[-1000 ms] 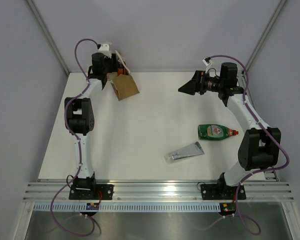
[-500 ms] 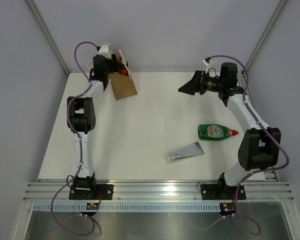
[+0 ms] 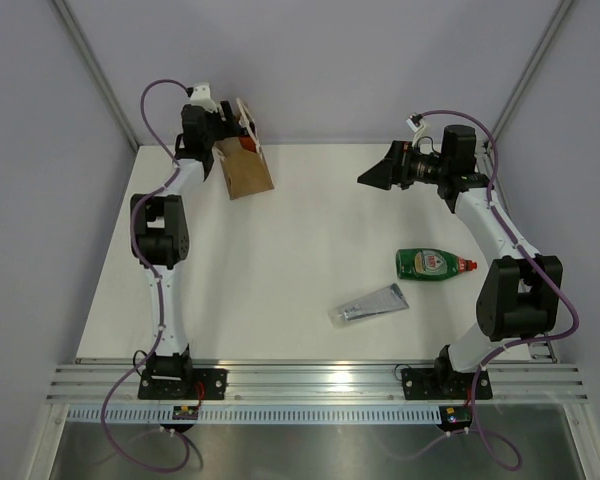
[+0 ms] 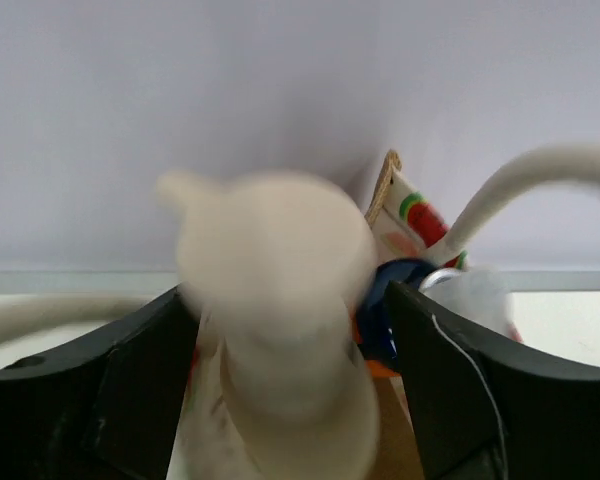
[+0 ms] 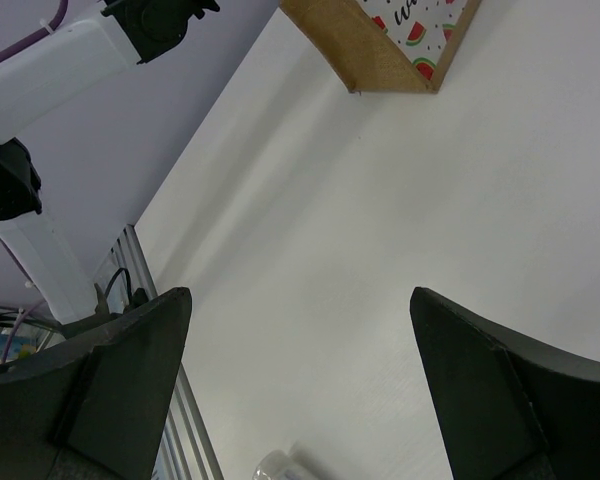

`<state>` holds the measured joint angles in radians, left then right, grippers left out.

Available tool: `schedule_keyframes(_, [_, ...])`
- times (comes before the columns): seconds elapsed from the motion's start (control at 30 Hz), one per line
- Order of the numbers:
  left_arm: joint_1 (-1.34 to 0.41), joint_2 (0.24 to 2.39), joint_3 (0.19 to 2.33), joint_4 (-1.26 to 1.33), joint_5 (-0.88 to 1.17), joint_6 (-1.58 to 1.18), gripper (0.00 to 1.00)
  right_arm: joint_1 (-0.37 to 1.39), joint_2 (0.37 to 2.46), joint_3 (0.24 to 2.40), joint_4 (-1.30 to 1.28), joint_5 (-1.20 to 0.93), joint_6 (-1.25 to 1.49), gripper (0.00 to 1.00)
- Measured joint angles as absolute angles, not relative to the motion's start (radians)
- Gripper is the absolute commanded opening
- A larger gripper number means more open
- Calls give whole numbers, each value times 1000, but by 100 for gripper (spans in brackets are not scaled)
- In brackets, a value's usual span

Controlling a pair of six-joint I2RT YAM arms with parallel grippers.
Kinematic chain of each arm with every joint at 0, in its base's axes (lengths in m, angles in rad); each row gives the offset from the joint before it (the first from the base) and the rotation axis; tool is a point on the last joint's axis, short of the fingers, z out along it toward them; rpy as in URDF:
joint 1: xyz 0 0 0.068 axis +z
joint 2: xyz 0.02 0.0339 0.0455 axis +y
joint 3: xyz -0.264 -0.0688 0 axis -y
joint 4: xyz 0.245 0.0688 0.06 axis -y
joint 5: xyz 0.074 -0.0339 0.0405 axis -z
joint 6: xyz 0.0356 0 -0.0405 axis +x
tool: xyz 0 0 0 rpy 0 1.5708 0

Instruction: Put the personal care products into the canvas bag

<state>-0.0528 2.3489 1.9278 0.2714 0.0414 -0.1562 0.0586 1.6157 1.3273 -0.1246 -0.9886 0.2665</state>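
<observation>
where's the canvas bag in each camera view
Top external: canvas bag in the upper left, at the table's far edge.
Left wrist: its printed panel shows, right of centre.
Right wrist: one corner of it at the top edge, right of centre.
Shared landmark: the white table under it.

A blurred pump bottle (image 4: pixel 270 260) takes up the gap between the left gripper's (image 4: pixel 290 370) jaws, with the bag (image 4: pixel 410 215) just behind. Between the right gripper's (image 5: pixel 300 295) wide jaws: bare table (image 5: pixel 330 180), bag beyond.
</observation>
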Motion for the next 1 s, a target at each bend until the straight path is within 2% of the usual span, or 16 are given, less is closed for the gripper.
schedule_keyframes(0.03, [-51, 2339, 1928, 277, 42, -159, 84, 59, 1616, 1327, -124, -989, 266, 100])
schedule_keyframes(0.07, [-51, 2330, 1928, 281, 42, -158, 92, 59, 1616, 1327, -125, -989, 266, 100])
schedule_keyframes(0.6, [-26, 2159, 1927, 239, 49, -157, 93, 59, 1616, 1329, -136, -1009, 239, 100])
schedule_keyframes(0.63, [-26, 2140, 1921, 216, 49, -157, 98, 59, 1617, 1334, -153, -1020, 220, 99])
schedule_keyframes(0.77, [-26, 2004, 1803, 169, 54, -176, 99, 65, 1663, 1455, -379, -1059, 9, 99])
schedule_keyframes(0.9, [-26, 1774, 1592, 93, 66, -227, 99, 76, 1732, 1632, -714, -1013, -369, 100])
schedule_keyframes(1.0, [-26, 1565, 1409, 58, 110, -266, 99, 79, 1722, 1637, -916, -916, -681, 99])
